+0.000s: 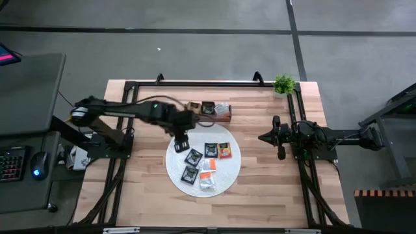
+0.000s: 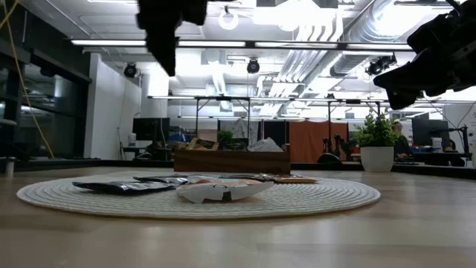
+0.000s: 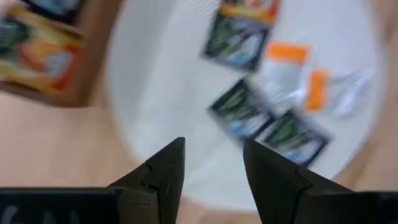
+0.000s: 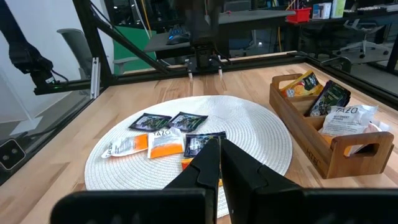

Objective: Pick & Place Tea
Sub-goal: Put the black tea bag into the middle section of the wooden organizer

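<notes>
The left gripper (image 1: 181, 142) hangs over the upper-left edge of the round white mat (image 1: 174, 170), fingers spread and seemingly empty; tea sachets (image 1: 207, 164) lie scattered at frame centre on the mat, more standing in the wooden tray (image 1: 224, 118) just above; the right gripper (image 1: 263, 138) waits at right, pressed together.

Flat square tea sachets (image 1: 209, 150) are spread on the round white woven mat (image 1: 175, 170); behind it, the brown wooden three-compartment tray (image 1: 223, 119) is set.

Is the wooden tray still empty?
No. The wooden tray already holds several tea sachets standing in its compartments.
</notes>
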You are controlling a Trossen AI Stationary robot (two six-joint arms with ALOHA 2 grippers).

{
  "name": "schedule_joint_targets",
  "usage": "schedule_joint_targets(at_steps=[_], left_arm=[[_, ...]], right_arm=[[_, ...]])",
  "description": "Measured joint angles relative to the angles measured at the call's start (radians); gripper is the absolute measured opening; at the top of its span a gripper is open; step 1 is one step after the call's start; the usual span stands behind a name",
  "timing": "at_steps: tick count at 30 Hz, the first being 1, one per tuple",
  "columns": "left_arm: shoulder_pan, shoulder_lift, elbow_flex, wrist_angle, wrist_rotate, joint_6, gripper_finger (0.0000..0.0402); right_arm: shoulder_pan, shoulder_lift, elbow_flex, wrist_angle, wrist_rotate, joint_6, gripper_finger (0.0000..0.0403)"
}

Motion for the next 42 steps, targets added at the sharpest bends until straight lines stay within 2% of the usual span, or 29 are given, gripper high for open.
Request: schedule_joint_targets(at_steps=[3, 6, 8, 10, 12, 16, 21, 27, 34, 38, 42], left_arm=[[-0.031, -0.105, -0.174, 0.083, 0.037, -0.12, 0.0161], [-0.06, -0.179, -0.295, 0.209, 0.055, -0.236, 0.0161], [-0.076, -0.218, -0.366, 0.216, 0.069, -0.303, 0.0161], [-0.089, -0.242, -0.411, 0.296, 0.078, -0.353, 0.0161], [-0.103, -0.271, -0.462, 0.289, 0.073, -0.392, 0.0161], [-0.139, -0.299, -0.54, 0.381, 0.058, -0.471, 0.0161], [-0.205, -0.299, -0.636, 0.546, 0.078, -0.587, 0.0161], [-0.278, -0.282, -0.718, 0.777, 0.055, -0.8, 0.0161], [-0.316, -0.226, -0.725, 0.858, -0.016, -0.969, 0.0161], [-0.314, -0.153, -0.724, 0.946, -0.001, -1.025, 0.0166], [-0.314, -0.071, -0.725, 1.0, 0.03, -1.075, 0.019]], right_arm=[[0.0, 0.002, 0.0, 0.0, 0.0, 0.0, 0.0012], [0.0, 0.0, 0.0, 0.0, 0.0, 0.0, 0.0012], [0.0, 0.0, 0.0, 0.0, 0.0, 0.0, 0.0012], [0.0, 0.001, 0.0, 0.0, 0.0, 0.0, 0.0012], [0.0, 0.001, 0.0, 0.0, 0.0, 0.0, 0.0012], [0.0, 0.001, 0.0, 0.0, 0.0, 0.0, 0.0012], [0.0, 0.0, 0.0, 0.0, 0.0, 0.0, 0.0012], [0.0, 0.001, 0.0, 0.0, 0.0, 0.0, 0.0012], [0.0, 0.001, 0.0, 0.0, 0.0, 0.0, 0.0012], [0.0, 0.001, 0.0, 0.0, 0.0, 0.0, 0.0012], [0.0, 0.0, 0.0, 0.0, 0.0, 0.0, 0.0012]])
